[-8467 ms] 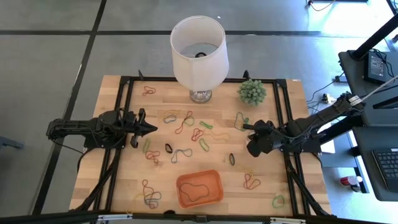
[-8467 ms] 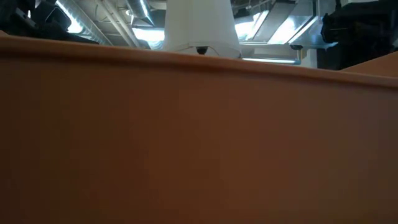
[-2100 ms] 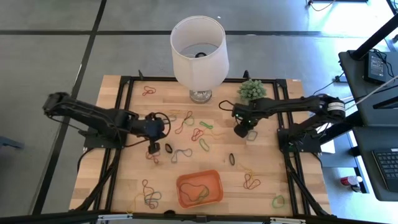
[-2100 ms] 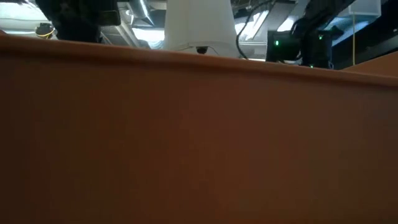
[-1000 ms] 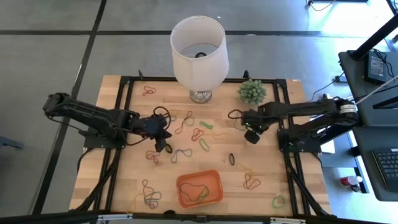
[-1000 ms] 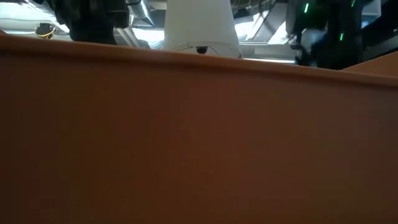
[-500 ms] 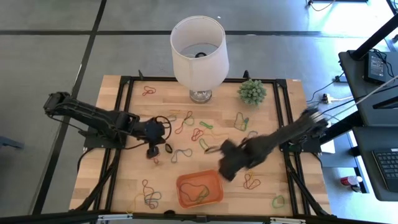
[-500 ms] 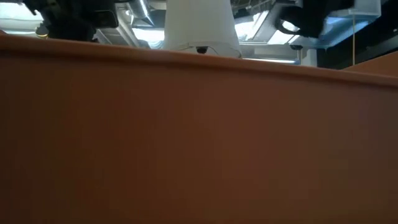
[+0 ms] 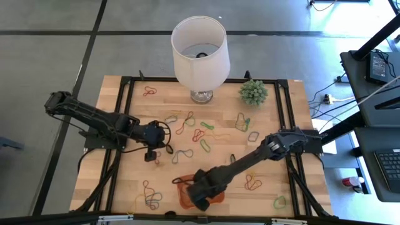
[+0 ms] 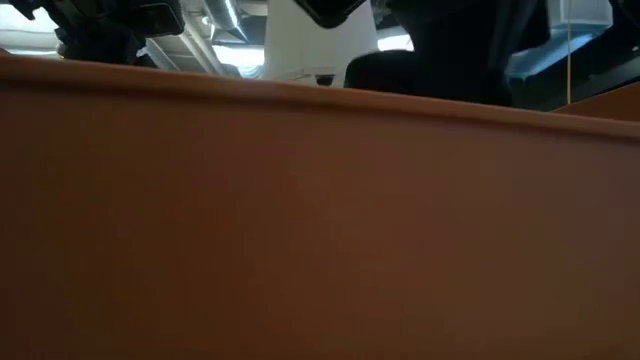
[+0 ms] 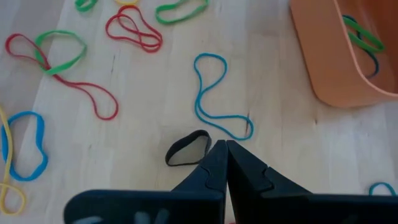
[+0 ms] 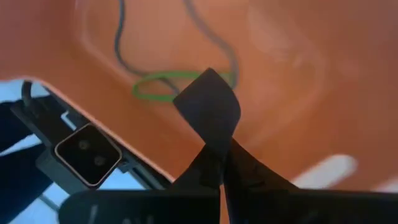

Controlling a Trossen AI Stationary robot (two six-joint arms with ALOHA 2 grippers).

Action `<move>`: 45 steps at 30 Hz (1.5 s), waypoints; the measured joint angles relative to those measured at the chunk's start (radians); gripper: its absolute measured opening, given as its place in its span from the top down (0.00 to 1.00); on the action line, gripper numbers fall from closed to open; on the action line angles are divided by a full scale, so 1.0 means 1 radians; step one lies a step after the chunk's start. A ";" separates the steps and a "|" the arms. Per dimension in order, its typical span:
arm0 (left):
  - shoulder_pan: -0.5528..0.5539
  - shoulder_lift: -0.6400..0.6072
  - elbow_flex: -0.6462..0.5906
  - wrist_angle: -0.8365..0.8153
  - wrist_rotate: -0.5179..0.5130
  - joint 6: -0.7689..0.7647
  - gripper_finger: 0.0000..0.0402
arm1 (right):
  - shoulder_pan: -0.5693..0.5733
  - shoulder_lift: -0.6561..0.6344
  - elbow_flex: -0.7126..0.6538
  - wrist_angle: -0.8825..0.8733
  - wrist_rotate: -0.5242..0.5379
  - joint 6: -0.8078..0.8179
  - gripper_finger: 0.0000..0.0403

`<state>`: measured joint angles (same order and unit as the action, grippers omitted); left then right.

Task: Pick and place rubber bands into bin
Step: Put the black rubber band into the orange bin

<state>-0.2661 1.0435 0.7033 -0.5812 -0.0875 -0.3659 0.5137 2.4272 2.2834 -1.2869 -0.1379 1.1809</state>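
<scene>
The orange bin (image 9: 217,195) stands near the table's front edge and fills the low view (image 10: 320,220). A green and a dark rubber band (image 12: 155,87) lie inside it. My right gripper (image 9: 199,197) hangs over the bin, shut on a black rubber band (image 12: 208,106). My left gripper (image 9: 150,155) is shut at the table's left middle. Another black band (image 11: 186,149) lies flat with one end below its tips (image 11: 224,148). Several more bands lie loose, among them a blue one (image 11: 214,93) and a red one (image 11: 134,28). My right gripper pinches one end of the black band (image 12: 214,140) between its two fingertips, coming from above and pointing down. The band's loop stands out beyond the tips, clear of the bin's floor (image 12: 280,74). My left gripper: its tips do not touch the black band's end (image 11: 205,146).
A white lamp (image 9: 200,53) and a small green plant (image 9: 253,92) stand at the far edge. Loose bands lie at near left (image 9: 150,197) and near right (image 9: 252,181). Black frame rails (image 9: 122,112) run along both sides. A small camera (image 12: 87,155) sits beside the bin.
My right gripper has swept quickly from the far right, beside the plant, toward the near edge and the left, and now hangs over the bin, still shut. My left gripper has moved a little toward the table's near edge and has rolled.
</scene>
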 joint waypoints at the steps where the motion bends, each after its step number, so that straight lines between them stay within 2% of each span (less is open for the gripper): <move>1: -0.004 0.000 0.000 0.000 0.000 0.005 1.00 | 0.006 0.014 0.011 0.001 -0.007 0.016 1.00; 12: -0.017 0.000 0.000 0.001 0.000 0.013 1.00 | 0.069 0.040 0.018 0.014 -0.042 0.173 1.00; 22: -0.017 0.000 0.000 0.001 0.000 0.010 1.00 | 0.098 0.040 0.019 0.069 -0.037 0.235 1.00; 28: -0.017 0.000 0.000 0.001 0.000 -0.002 1.00 | 0.088 0.040 0.019 0.074 0.083 0.307 1.00; 35: -0.017 0.000 0.000 0.001 0.000 -0.013 1.00 | 0.061 0.040 0.019 0.075 0.119 0.284 1.00; 39: -0.017 0.000 0.000 0.001 0.002 -0.013 1.00 | 0.053 0.040 0.019 0.078 0.122 0.281 0.92; 45: -0.017 0.000 0.000 0.001 0.002 -0.013 1.00 | 0.054 0.040 0.019 0.078 0.121 0.281 0.76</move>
<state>-0.2829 1.0435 0.7036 -0.5800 -0.0854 -0.3794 0.5674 2.4668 2.3020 -1.2093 -0.0166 1.4620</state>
